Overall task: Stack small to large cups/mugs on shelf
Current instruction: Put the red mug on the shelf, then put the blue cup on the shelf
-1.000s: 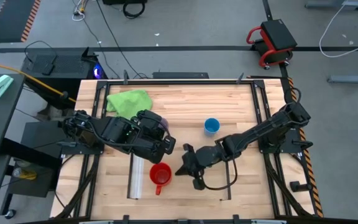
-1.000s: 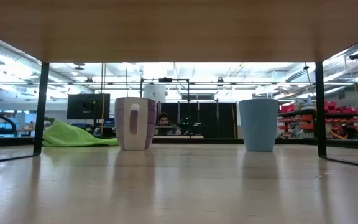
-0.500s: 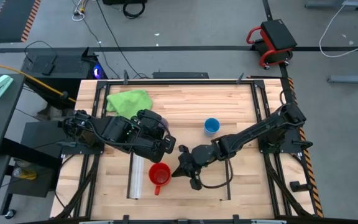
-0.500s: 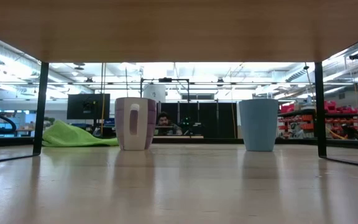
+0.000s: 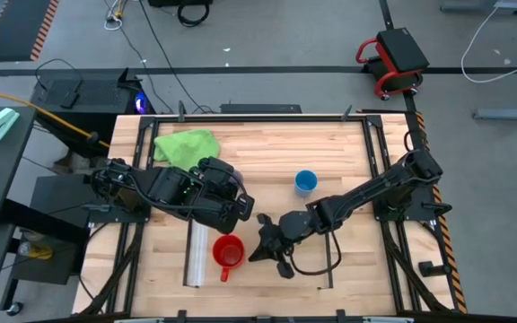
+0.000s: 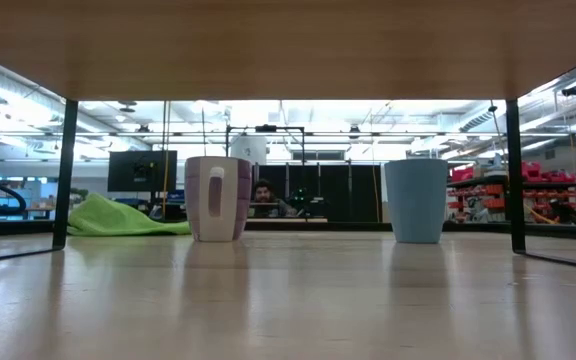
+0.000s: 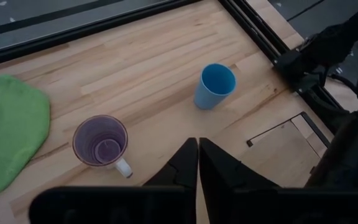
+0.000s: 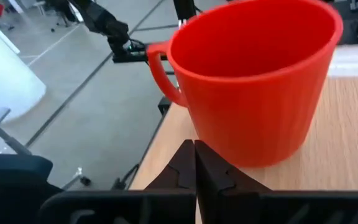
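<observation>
The right claw (image 5: 257,248) is sitting low over the shelf (image 5: 267,269) with its fingers (image 8: 194,163) pressed together, holding nothing, its tips pointing at the red mug (image 5: 230,253) just beside it. In the right wrist view the red mug (image 8: 250,81) is standing upright on the pale wood, its handle turned away to the side. The left claw (image 7: 198,155), likewise closed and empty, is hanging above the counter (image 5: 258,148) over the purple mug (image 7: 101,140), which is standing upright with its mouth open. The blue mug (image 5: 305,182) is standing well apart from both, nearer the right arm's base. A green cloth (image 5: 185,145) is lying at the far left corner.
</observation>
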Robot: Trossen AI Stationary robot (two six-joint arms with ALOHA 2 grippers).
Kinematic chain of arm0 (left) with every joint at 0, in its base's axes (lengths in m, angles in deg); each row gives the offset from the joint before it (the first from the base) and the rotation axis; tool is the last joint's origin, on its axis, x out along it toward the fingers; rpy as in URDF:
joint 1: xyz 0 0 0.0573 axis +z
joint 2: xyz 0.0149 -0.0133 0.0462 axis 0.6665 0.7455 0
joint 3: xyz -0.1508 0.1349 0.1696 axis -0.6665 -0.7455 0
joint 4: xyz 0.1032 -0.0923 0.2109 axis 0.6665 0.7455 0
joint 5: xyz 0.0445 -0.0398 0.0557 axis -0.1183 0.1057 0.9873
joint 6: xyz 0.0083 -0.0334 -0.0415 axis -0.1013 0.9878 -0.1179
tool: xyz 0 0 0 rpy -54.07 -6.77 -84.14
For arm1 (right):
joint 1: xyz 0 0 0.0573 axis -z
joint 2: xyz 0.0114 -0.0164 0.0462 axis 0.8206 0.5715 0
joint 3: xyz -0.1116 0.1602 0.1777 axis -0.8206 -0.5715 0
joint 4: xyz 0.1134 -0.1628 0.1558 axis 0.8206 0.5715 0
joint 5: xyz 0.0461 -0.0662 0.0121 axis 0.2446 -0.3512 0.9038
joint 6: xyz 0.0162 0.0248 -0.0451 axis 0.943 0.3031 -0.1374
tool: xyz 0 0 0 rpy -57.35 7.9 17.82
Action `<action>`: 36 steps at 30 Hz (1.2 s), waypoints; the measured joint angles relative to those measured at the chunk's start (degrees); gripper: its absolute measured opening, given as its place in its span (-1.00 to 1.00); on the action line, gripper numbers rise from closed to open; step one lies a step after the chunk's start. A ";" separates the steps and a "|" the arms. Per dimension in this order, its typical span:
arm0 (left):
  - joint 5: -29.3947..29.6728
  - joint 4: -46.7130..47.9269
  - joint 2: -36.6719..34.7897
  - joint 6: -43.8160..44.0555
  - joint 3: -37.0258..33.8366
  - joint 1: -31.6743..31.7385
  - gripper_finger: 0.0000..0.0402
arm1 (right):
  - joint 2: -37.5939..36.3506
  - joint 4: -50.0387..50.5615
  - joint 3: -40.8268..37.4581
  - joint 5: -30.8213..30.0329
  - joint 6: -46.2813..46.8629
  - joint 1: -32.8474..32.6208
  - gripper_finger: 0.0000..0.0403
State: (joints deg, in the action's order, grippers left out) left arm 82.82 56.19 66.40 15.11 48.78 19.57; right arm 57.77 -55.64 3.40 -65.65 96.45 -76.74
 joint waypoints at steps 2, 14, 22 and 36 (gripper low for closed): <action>0.00 0.00 0.00 -0.14 0.00 0.04 -0.92 | 0.17 -0.98 0.02 -0.07 -0.03 -0.01 -1.00; 0.02 0.00 0.00 0.10 0.00 0.83 -0.88 | 0.70 -3.13 0.02 -0.23 -0.12 2.61 -1.00; 0.02 0.00 0.00 0.20 0.00 1.20 -0.92 | 0.71 -4.18 0.02 -0.25 -0.12 3.24 -1.00; 0.02 0.00 0.00 0.49 0.00 1.28 -0.91 | 1.51 -3.58 0.04 0.46 -0.14 2.26 -1.00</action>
State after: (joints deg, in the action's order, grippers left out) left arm 82.84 56.19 66.40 15.61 48.78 20.85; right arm 59.28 -59.23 3.44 -65.19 96.31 -74.48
